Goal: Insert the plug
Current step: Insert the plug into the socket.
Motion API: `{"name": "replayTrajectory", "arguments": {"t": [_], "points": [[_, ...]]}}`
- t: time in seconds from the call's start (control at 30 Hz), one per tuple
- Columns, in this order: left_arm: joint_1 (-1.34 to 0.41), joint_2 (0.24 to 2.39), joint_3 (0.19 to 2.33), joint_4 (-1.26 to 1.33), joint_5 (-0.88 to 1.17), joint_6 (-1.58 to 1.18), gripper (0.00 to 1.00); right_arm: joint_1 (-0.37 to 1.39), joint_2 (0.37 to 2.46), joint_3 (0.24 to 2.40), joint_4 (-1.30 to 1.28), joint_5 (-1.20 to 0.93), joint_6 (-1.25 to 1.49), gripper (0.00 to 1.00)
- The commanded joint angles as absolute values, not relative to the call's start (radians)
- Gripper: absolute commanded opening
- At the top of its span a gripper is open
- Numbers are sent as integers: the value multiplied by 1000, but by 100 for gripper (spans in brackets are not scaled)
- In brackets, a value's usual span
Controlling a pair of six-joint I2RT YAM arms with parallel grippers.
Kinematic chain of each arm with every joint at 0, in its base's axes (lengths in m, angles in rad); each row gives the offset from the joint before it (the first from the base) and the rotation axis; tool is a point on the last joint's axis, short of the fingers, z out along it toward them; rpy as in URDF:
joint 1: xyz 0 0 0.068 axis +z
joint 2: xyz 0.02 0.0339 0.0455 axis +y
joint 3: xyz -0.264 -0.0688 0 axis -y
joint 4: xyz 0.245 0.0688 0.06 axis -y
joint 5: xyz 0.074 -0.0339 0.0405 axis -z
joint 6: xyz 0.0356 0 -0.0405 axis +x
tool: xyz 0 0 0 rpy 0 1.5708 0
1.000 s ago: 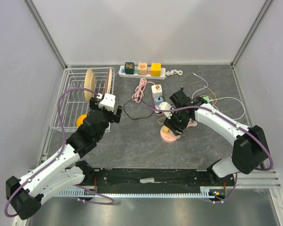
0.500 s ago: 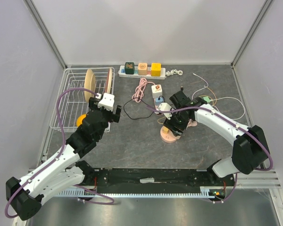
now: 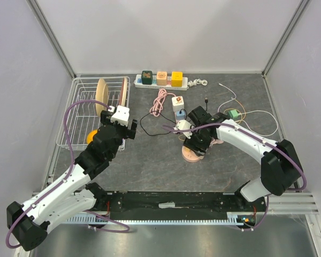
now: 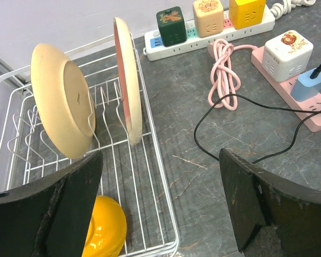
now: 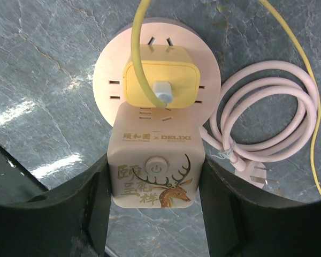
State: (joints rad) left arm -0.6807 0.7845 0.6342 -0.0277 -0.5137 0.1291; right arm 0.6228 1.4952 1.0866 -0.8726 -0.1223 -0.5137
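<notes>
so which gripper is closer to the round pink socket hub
Right. The right gripper sits directly over the round pink socket hub, fingers either side of the deer-printed block at its edge. The left gripper hovers open by the dish rack, far off to the side.

rack [image 3: 80, 115] left, two plates [image 4: 64, 107] upright in it | power strip [image 4: 151, 44] back centre | round socket [image 5: 112, 69] mid-table, plug [image 5: 179, 80] on it, adapter [image 5: 156, 171] at its rim, coiled cord [image 5: 267, 74] just right

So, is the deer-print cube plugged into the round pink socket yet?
Cannot tell: the jaws hold the deer-print cube over the round pink socket's edge, prongs hidden.
</notes>
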Motion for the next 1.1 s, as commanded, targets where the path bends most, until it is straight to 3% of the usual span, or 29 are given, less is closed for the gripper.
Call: {"name": "replayTrajectory", "arguments": {"t": [0.0, 0.23, 0.7, 1.07], "points": [[-673, 775, 635, 23, -514, 146, 95, 634, 1523, 1062, -864, -91, -525, 0], [-672, 770, 635, 21, -509, 143, 95, 632, 1483, 988, -825, -72, -525, 0], [-672, 747, 632, 20, -495, 133, 95, 629, 1634, 993, -822, -78, -526, 0], [-670, 730, 630, 21, -479, 129, 95, 617, 1585, 865, -764, -109, -535, 0]]}}
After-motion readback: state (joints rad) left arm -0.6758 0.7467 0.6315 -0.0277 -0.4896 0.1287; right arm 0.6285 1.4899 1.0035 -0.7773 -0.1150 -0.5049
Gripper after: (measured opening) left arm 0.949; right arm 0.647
